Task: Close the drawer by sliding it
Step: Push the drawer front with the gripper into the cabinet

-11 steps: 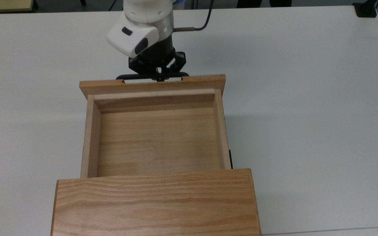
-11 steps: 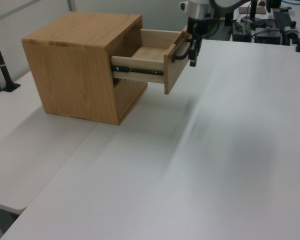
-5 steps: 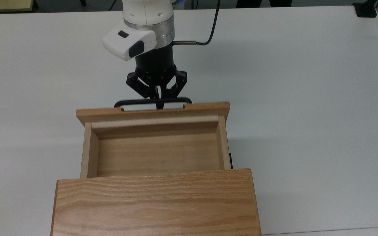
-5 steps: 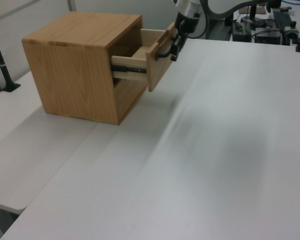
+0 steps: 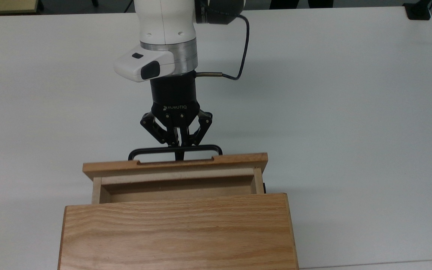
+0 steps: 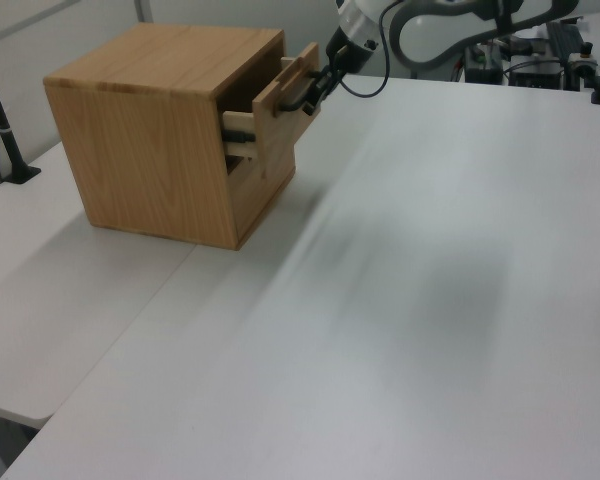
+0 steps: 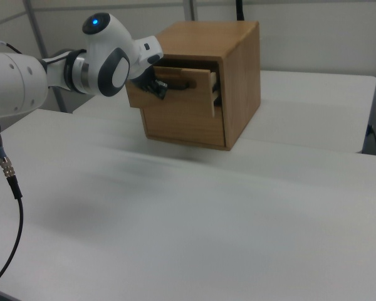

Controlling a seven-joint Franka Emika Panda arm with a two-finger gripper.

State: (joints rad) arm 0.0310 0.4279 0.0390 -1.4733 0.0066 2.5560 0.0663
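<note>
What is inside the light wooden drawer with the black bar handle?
The strip of the light wooden drawer outside the oak cabinet shows bare wood; the rest is covered by the cabinet.

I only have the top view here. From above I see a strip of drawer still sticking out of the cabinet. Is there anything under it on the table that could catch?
Observer: No. In the left view the drawer hangs in the cabinet's upper half, well above the table, and nothing lies beneath it.
Operator: Is the slide rail still exposed?
Observer: Yes, in the left view a short length of rail shows between front panel and cabinet.
Operator: And the gripper, is it level with the handle?
Observer: In the right view the gripper meets the black bar handle at the front panel's height, with the wrist coming in from the right view's left.
</note>
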